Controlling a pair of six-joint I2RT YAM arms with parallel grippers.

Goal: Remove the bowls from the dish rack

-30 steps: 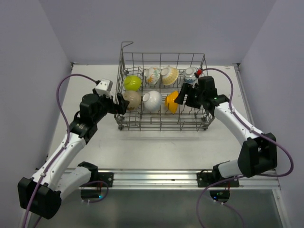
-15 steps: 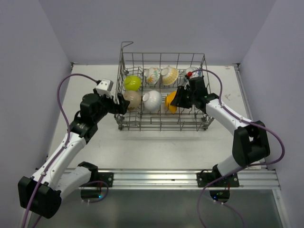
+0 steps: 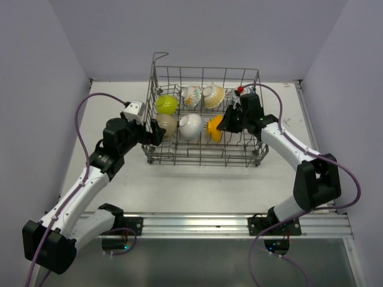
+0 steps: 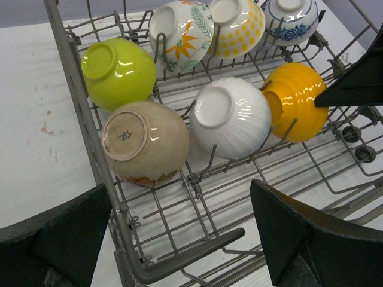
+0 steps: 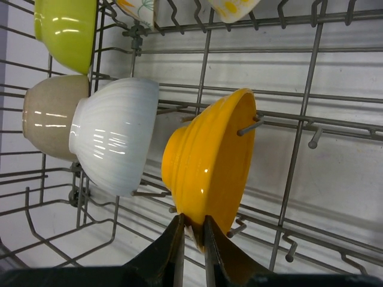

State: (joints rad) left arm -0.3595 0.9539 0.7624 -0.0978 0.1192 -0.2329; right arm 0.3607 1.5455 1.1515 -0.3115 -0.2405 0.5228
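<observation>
My left claw (image 4: 179, 200) is hanging wide open at the near left corner of the dish rack (image 3: 197, 153), holding nothing. My right claw (image 5: 192, 230) is pinching the rim of the orange-yellow bowl (image 5: 209, 161) in the rack's near row. That bowl seems to be leaning on a tine, beside the white bowl (image 5: 114, 134) and the beige bowl (image 5: 54, 116). The lime bowl (image 4: 116, 72) and three patterned bowls (image 4: 182, 30) are sitting in the rack's far row.

The dish rack (image 4: 191, 254) is dull grey metal wire. The lime bowl (image 4: 119, 72), ribbed white bowl (image 5: 114, 134) and ribbed orange-yellow bowl (image 5: 206, 161) carry a glossy glaze with bright highlights; the beige bowl (image 4: 149, 140) looks speckled, softer in sheen. The white table (image 4: 30, 89) is matt and scuffed.
</observation>
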